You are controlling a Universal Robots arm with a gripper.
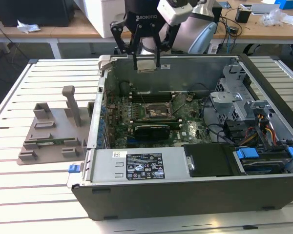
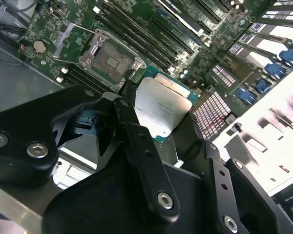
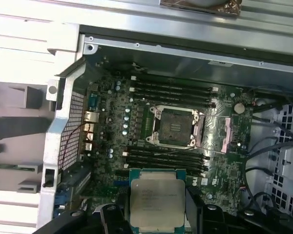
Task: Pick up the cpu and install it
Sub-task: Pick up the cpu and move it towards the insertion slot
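The cpu (image 1: 146, 66), a flat square chip with a silver-grey top, hangs in the air above the inside of the open computer case (image 1: 185, 195). My gripper (image 1: 146, 62) is shut on the cpu, one black finger on each side. In both wrist views the cpu (image 2: 161, 109) (image 3: 156, 197) sits between the fingers (image 2: 132, 126), level and clear of the board. The motherboard socket (image 1: 158, 113) (image 2: 112, 58) (image 3: 176, 127) lies below with its metal retention frame swung open and its contact field bare.
Memory slots (image 3: 171, 90) flank the socket on both sides. Cables and a drive cage (image 1: 244, 112) fill the case on the exterior view's right. A grey plastic holder tray (image 1: 49, 136) rests on the slatted table on the exterior view's left.
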